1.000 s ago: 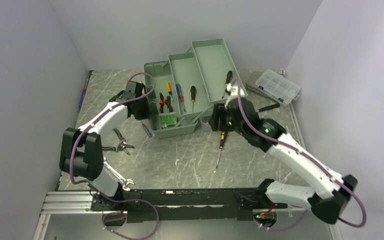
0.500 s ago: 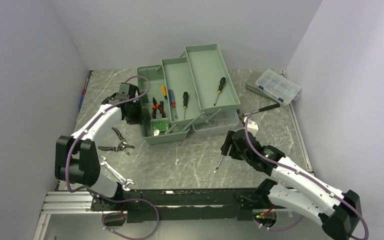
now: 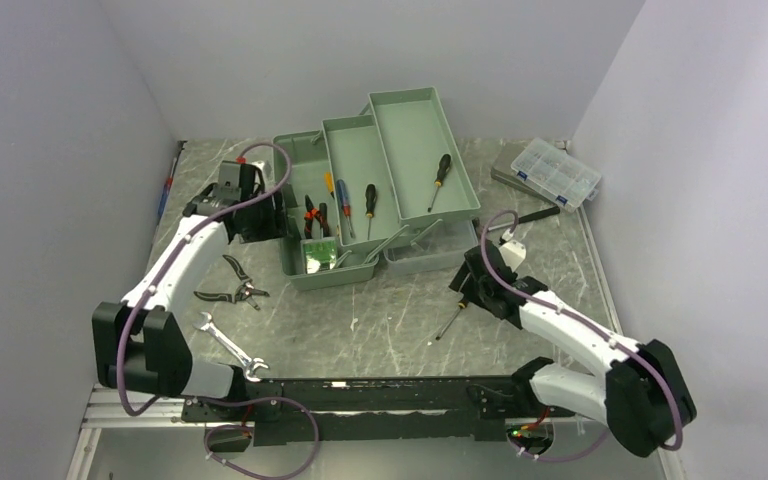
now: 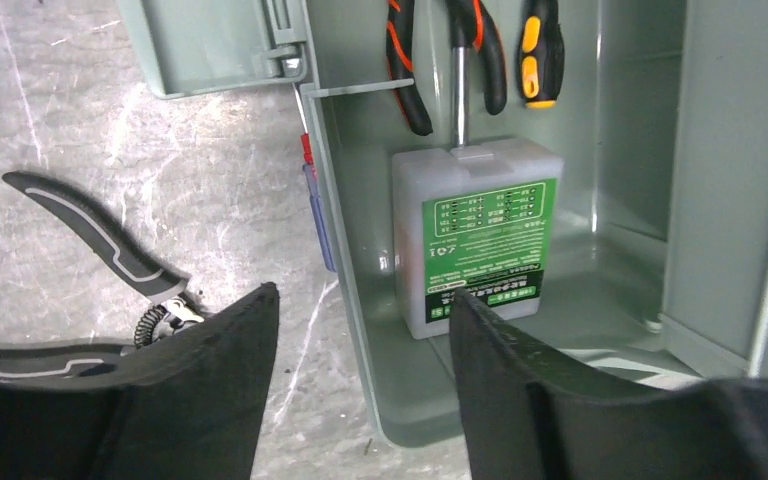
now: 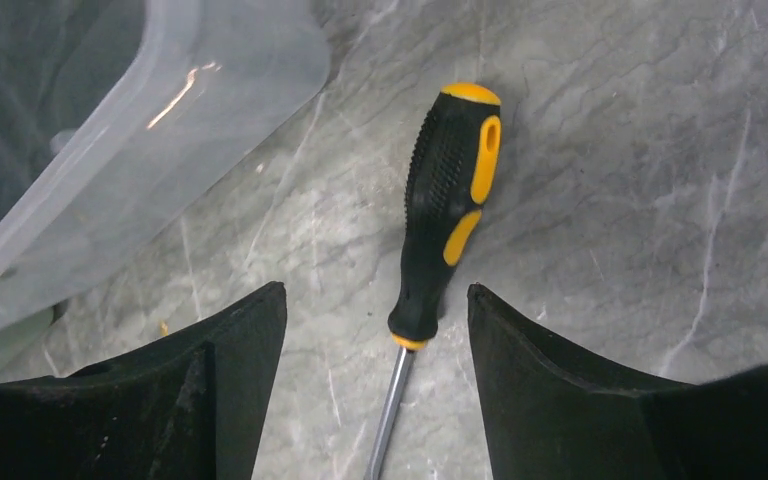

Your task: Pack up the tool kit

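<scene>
The sage-green toolbox (image 3: 412,125) stands open at the back with its trays folded out; a black screwdriver (image 3: 441,180) lies in the top tray, and more screwdrivers and pliers (image 4: 405,70) lie lower down. My left gripper (image 4: 362,297) is open and straddles the box's left wall (image 4: 355,300), just in front of a green-labelled white case (image 4: 478,235). My right gripper (image 5: 376,290) is open low over the table, with a black-and-yellow screwdriver (image 5: 445,210) lying between its fingers, untouched. In the top view that screwdriver (image 3: 449,323) lies just below my right gripper (image 3: 465,297).
Loose pliers (image 3: 230,291) and a wrench (image 3: 228,343) lie on the table to the left. A thin red-and-blue screwdriver (image 4: 316,215) lies against the box's outer wall. A translucent bin stands at the box front. A clear organizer box (image 3: 557,172) sits at back right.
The toolbox has shifted left. My left gripper went from shut to open. My right arm drew back from the top tray, where a screwdriver now lies, and came down over the screwdriver on the table.
</scene>
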